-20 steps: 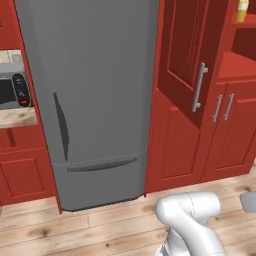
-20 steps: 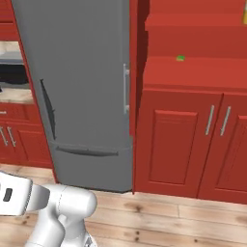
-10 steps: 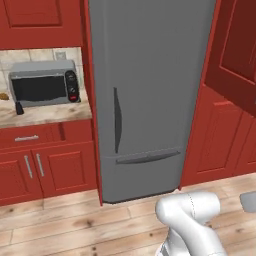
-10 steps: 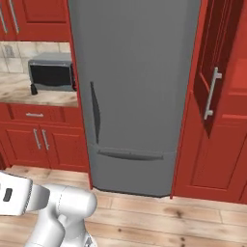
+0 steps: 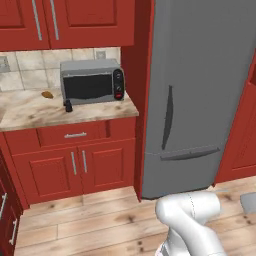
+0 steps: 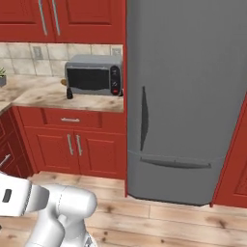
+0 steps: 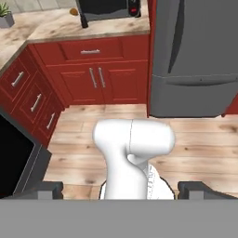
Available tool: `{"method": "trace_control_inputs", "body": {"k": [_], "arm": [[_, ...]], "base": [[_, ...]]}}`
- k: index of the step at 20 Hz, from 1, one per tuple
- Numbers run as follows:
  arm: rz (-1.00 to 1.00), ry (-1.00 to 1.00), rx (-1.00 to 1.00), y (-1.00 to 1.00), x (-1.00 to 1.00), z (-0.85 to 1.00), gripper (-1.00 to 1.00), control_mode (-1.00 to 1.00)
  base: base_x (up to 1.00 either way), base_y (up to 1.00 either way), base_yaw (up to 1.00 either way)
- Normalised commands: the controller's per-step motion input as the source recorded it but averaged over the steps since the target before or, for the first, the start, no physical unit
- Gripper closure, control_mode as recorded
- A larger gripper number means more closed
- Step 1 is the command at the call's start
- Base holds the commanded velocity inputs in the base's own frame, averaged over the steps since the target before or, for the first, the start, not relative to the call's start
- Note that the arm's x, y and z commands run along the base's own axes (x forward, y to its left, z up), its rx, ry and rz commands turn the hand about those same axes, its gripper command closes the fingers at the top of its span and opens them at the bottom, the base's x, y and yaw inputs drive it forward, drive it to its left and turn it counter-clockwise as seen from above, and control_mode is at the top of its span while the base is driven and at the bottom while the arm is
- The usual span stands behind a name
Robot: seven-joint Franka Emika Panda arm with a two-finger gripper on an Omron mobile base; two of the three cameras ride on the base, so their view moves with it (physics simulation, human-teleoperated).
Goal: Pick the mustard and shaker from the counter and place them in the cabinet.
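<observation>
The shaker (image 5: 68,105) is a small black thing standing on the marbled counter (image 5: 30,112), just in front of the microwave's left corner. It also appears in the right base view as the shaker (image 6: 69,93) and near the top of the hand view as the shaker (image 7: 84,21). My gripper (image 7: 123,190) is open, its two dark fingertips (image 7: 46,189) far apart with nothing between them. It hangs over the wooden floor, well short of the counter. The mustard is out of view. A red strip of the cabinet (image 5: 248,125) shows right of the fridge.
A grey microwave (image 5: 92,80) stands on the counter, with a small brown lump (image 5: 47,94) to its left. A tall grey fridge (image 5: 200,95) stands between counter and cabinet. A potted plant (image 7: 5,14) sits at the counter's far left corner. Red drawers (image 7: 35,102) line the left side.
The whole picture has slid to the right, so the camera has moved. The counter with microwave and shaker has come into view and the cabinet has slipped to the right edge. The gripper stays open.
</observation>
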Motion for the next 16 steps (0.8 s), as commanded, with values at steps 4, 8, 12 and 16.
{"method": "trace_control_inputs", "body": {"k": [4, 8, 12, 16], "arm": [[0.0, 0.0, 0.0, 0.0, 0.0, 0.0, -1.0, 1.0], [0.0, 0.0, 0.0, 0.0, 0.0, 0.0, -1.0, 1.0], [0.0, 0.0, 0.0, 0.0, 0.0, 0.0, -1.0, 1.0], [0.0, 0.0, 0.0, 0.0, 0.0, 0.0, -1.0, 1.0]], "base": [[0.55, 0.88, -0.01], [0.59, 0.79, -0.01], [0.6, 0.5, -0.04], [0.65, 0.33, -0.03]]}}
